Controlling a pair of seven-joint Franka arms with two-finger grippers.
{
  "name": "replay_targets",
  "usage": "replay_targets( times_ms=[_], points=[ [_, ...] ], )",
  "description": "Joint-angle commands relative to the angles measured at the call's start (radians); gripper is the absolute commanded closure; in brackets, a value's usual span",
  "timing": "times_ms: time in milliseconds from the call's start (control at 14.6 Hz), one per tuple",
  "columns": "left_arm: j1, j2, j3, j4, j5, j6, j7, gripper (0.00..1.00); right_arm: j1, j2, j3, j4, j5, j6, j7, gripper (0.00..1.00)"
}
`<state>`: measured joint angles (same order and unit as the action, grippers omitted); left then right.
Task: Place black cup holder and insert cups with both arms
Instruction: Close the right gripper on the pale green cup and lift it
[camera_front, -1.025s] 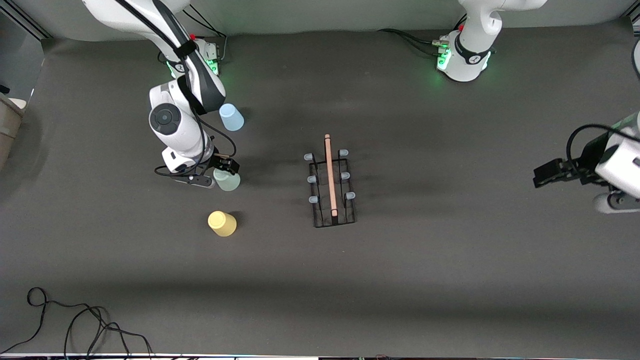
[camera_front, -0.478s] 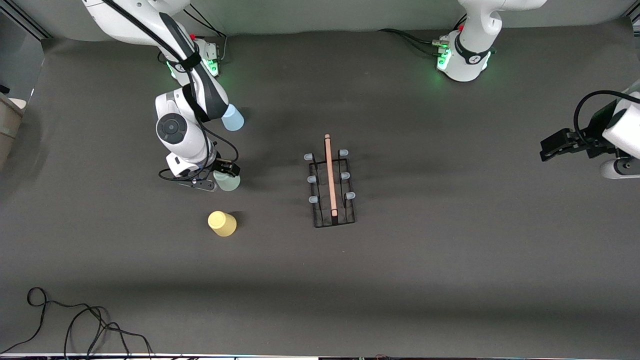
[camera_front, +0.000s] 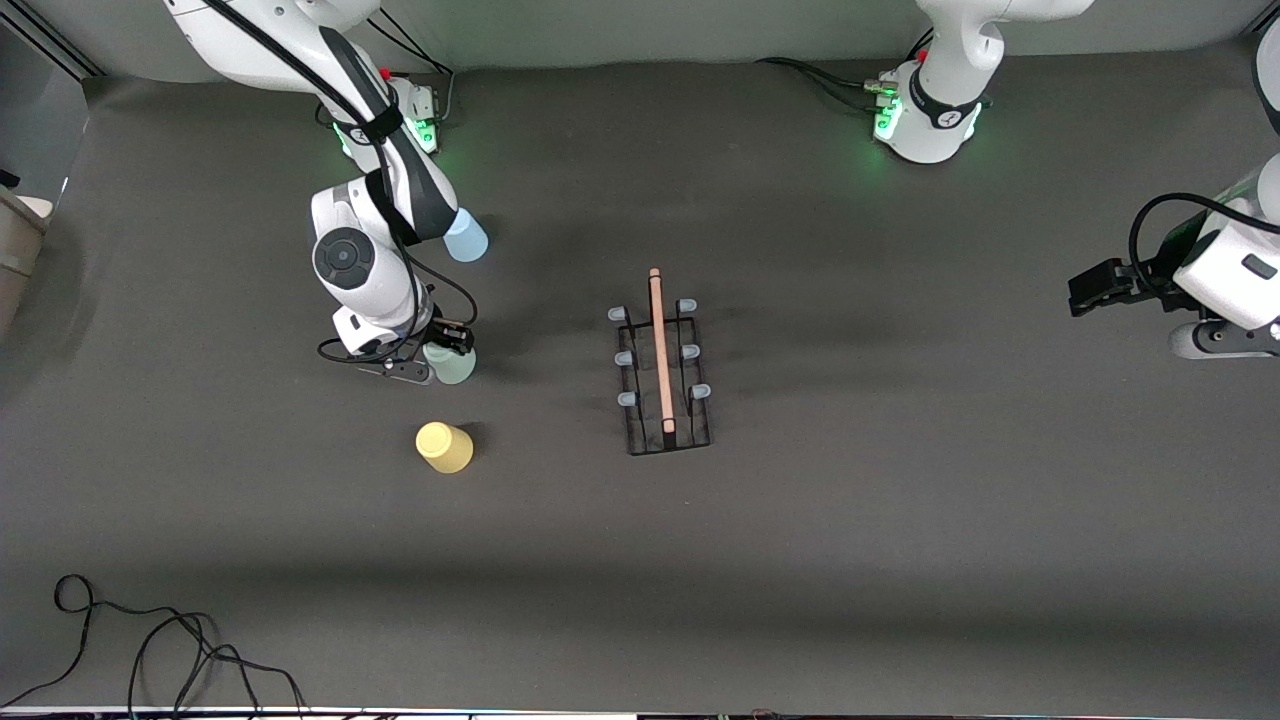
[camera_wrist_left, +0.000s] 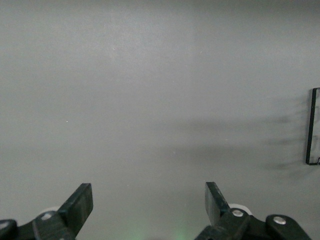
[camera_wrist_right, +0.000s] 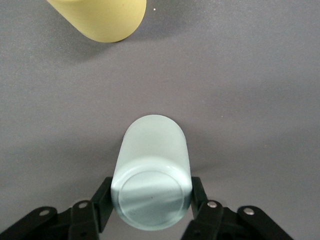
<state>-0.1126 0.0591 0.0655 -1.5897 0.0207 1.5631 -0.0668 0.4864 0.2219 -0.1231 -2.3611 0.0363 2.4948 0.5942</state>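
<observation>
Right claw (camera_front: 447, 347) at the frame's left pinches the pale green cup (camera_wrist_right: 151, 172) upside down on the counter (camera_front: 900, 520), so you lift it next toward the black cup holder (camera_front: 661, 365) at centre, while the left claw (camera_wrist_left: 149, 202) waits spread.

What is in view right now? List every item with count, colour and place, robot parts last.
black cup holder: one, black wire with wooden rod handle, mid-table.
pale green cup: one, between the right pincer's fingers, base up.
yellow cup: one, on the table, nearer the front camera than the green cup.
pale blue cup: one, near the right arm's base, partly hidden by that arm.
cable: one, black, at the table's edge nearest the camera.
right pincer: black, shut on the green cup.
left pincer: black, open, waiting over bare table at the left arm's end.
</observation>
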Motion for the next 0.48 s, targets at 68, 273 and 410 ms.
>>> replay_targets(
  times_ms=[68,273,410],
  points=[
    [0.027,-0.033,-0.007,-0.044,0.011,0.029,0.033,0.00,0.003,-0.062,-0.003,0.012,0.008,-0.037,0.051,0.75],
    [0.030,-0.028,-0.007,-0.039,0.004,0.031,0.033,0.00,0.012,-0.120,0.000,0.104,0.008,-0.221,0.084,0.77],
    [0.031,-0.025,-0.007,-0.041,0.004,0.031,0.032,0.00,0.017,-0.142,0.008,0.184,0.029,-0.342,0.096,0.79]
  ],
)
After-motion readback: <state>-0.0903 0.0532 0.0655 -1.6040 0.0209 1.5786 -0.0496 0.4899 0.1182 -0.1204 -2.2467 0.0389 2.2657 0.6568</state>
